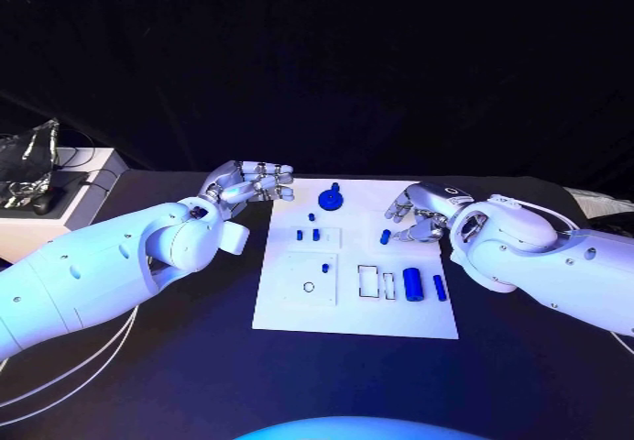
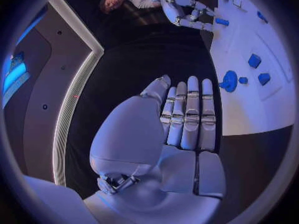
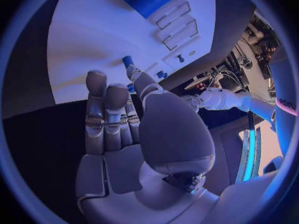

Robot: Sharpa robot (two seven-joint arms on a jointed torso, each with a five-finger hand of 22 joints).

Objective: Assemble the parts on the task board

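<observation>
On task board (image 1: 290,307), two cylinders (image 1: 413,283)

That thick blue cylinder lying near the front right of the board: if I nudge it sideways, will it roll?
Probably. The blue cylinder lies on its side on the flat white board, with nothing visibly blocking it, so a sideways nudge may roll it toward the thinner blue pin. It looks rigid and smooth, possibly slippery to pinch.

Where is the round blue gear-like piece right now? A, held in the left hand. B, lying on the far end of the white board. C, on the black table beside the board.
B: the round blue piece lies on the white board at its far end, between the two hands, with neither touching it.
</observation>
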